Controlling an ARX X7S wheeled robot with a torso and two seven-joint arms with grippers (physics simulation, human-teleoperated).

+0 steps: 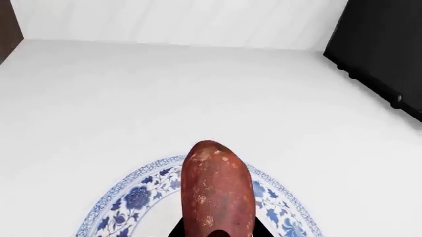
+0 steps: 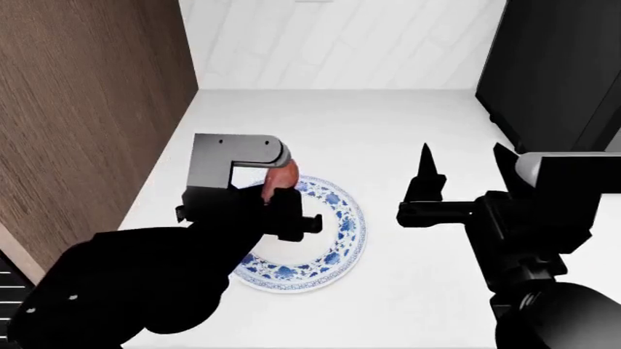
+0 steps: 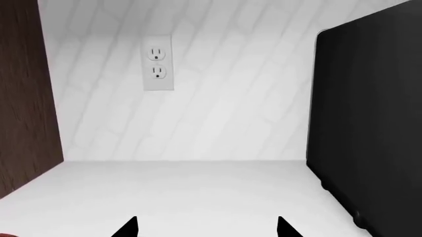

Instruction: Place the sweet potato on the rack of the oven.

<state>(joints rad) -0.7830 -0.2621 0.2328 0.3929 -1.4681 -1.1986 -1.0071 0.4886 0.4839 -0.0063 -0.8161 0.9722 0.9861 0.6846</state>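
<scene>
Currently the white counter (image 2: 408, 123) is carrying the blue-patterned plate (image 2: 345, 233), taken as landmark, with a black appliance (image 2: 553, 65) standing well to its right and a wood-brown panel (image 2: 87, 109) to its left. Right gripper (image 2: 461, 171) is hovering right of the plate, jaws spread, gripping nothing. Left gripper (image 2: 276, 190) is clamping the sweet potato (image 1: 218, 190) above the plate's left part, tip pointing toward the back wall.

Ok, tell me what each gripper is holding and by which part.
The left gripper holds the sweet potato by one end, the other end sticking out above the plate. The right gripper is open and holds nothing.
</scene>
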